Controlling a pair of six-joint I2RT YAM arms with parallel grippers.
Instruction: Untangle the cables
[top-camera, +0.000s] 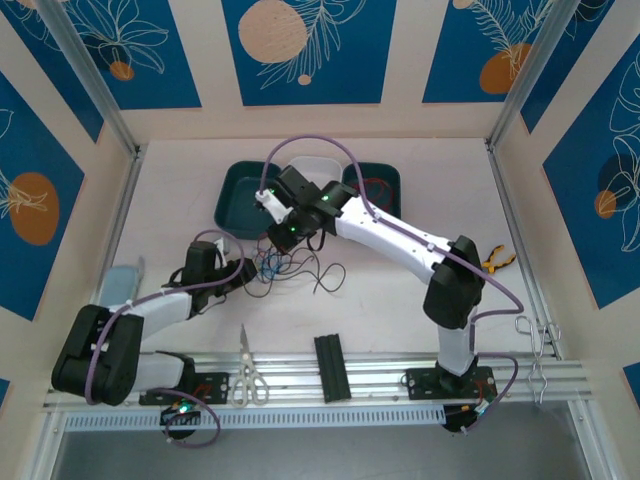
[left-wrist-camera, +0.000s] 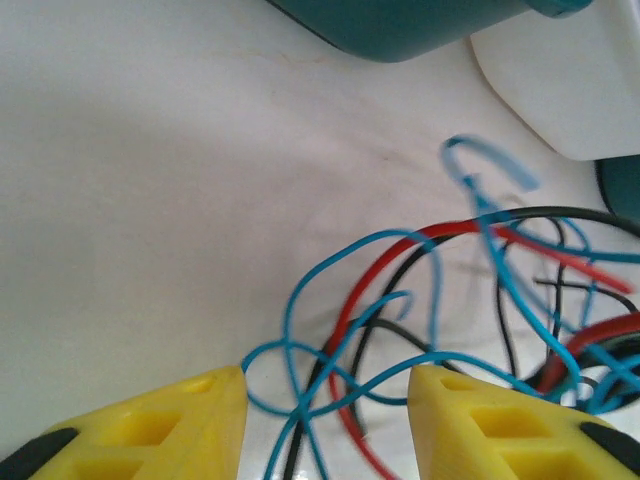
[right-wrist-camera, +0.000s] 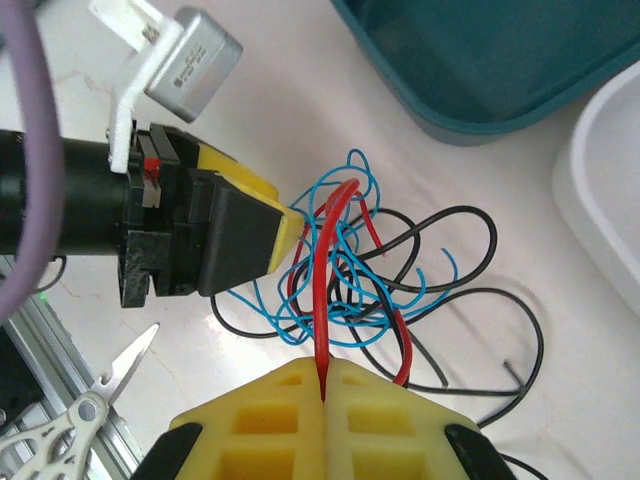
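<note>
The cables (top-camera: 290, 266) lie as a knot of thin red, blue and black wires on the white table in front of the trays. My right gripper (right-wrist-camera: 322, 385) is shut on a red cable (right-wrist-camera: 322, 280), which rises taut out of the knot. Blue loops (right-wrist-camera: 350, 305) and black strands (right-wrist-camera: 470, 215) spread beneath it. My left gripper (left-wrist-camera: 328, 385) is open at the knot's left edge, its yellow fingers (left-wrist-camera: 200, 420) straddling crossed blue (left-wrist-camera: 330, 265), red (left-wrist-camera: 400, 250) and black wires. From above, the left gripper (top-camera: 255, 268) and right gripper (top-camera: 283, 240) meet at the tangle.
Two teal trays (top-camera: 240, 205) (top-camera: 385, 180) and a white tray (top-camera: 310, 165) stand behind the cables. Scissors (top-camera: 248, 375) and a black block (top-camera: 332, 367) lie by the front rail. Pliers (top-camera: 497, 262) rest at the right wall.
</note>
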